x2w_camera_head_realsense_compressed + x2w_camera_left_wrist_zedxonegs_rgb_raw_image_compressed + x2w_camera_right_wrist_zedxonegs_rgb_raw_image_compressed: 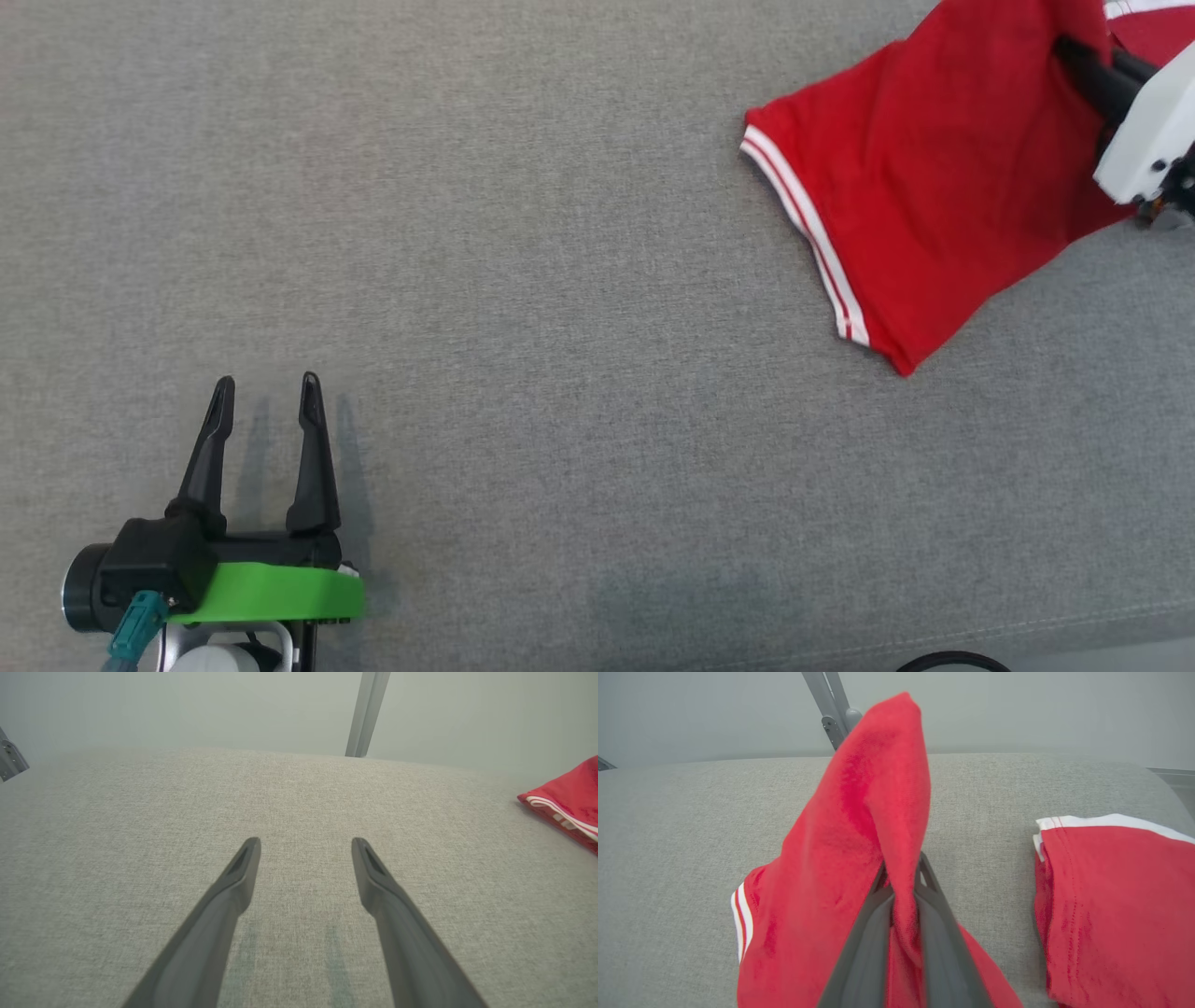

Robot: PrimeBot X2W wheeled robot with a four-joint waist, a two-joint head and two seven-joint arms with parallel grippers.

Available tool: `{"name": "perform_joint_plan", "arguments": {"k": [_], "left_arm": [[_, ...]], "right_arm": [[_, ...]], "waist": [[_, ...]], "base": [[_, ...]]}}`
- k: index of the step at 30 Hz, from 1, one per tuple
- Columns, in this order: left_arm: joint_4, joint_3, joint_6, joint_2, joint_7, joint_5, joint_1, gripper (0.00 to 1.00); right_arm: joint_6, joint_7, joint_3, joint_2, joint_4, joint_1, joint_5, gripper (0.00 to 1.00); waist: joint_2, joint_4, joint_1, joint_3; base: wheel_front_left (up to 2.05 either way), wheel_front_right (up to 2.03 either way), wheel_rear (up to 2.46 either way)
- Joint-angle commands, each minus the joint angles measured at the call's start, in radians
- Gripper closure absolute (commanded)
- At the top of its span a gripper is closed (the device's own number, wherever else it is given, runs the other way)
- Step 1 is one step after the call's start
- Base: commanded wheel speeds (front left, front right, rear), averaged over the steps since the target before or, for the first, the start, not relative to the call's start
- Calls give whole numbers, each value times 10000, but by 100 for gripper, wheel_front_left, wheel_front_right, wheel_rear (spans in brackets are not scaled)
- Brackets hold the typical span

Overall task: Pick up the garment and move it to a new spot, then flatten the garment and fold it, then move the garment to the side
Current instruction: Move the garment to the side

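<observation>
Two tools in the head view: the left tool (267,383) hangs spread and empty over the grey worktop (560,280), the right tool (1075,58) reaches into the red garment (915,187) at the far right. Left wrist view: fingers (233,882) apart, nothing between. Right wrist view: fingers clamp a raised fold, the rest lying on the worktop. Seemingly the first pick-up; flattening, folding and setting aside remain
</observation>
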Motion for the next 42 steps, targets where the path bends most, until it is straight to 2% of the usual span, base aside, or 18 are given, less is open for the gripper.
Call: {"name": "perform_joint_plan", "arguments": {"k": [1,9,17,34,41,42], "left_arm": [[-53,54,-52,19,-26,50,-155,0],[-121,134,-165,19,-26,274,-124,0],[-81,133,-257,18,-26,468,-41,0],[-97,236,-326,19,-25,551,-123,0],[-44,205,-338,19,-25,596,-193,0],[-42,200,-338,18,-25,609,-184,0]], "right_arm": [[-9,-1,-101,-109,64,-94,8,100],[-9,-56,-1055,-348,445,-756,-158,100],[-9,105,-1866,-196,738,-1194,-413,100],[-9,1156,-3565,-405,1424,-1817,-1868,100],[-9,902,-4277,-661,1990,-1634,-2849,100],[-9,756,-4395,-674,2117,-1615,-3042,89]], "waist": [[-2,-503,-2,497],[-2,-867,-2,779],[-2,-943,-2,756],[-2,-719,-2,1113],[-2,-505,-2,1223],[-2,-480,-2,1230]], "base": [[0,0,0],[0,0,0],[0,0,0],[0,0,0],[0,0,0],[0,0,0]]}}
